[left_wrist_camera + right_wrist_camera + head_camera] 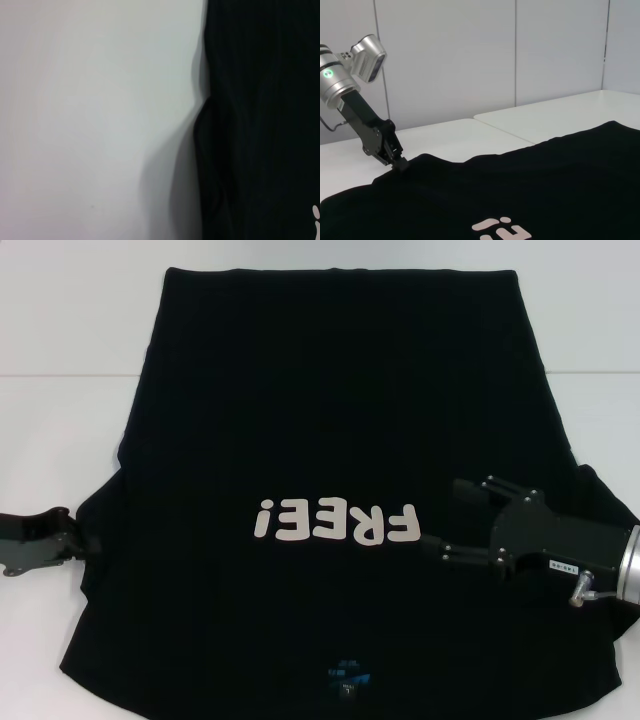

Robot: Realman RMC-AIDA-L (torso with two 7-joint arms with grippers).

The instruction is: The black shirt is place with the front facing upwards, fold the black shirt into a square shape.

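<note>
The black shirt [330,420] lies spread flat on the white table [60,430], front up, with white letters "FREE!" [335,522] near its middle and a small blue neck label [345,678] at the near edge. My right gripper [452,521] hovers open over the shirt's right part, just right of the letters, with nothing between its fingers. My left gripper [78,540] is at the shirt's left edge. In the right wrist view the left gripper [400,166] is closing on that edge, where the cloth rises slightly. The left wrist view shows the shirt [260,120] edge beside bare table.
White table surface [90,120] lies bare to the left and right of the shirt and beyond its far hem. A seam between two tabletops [500,131] runs behind the shirt. Pale wall panels [470,60] stand at the back.
</note>
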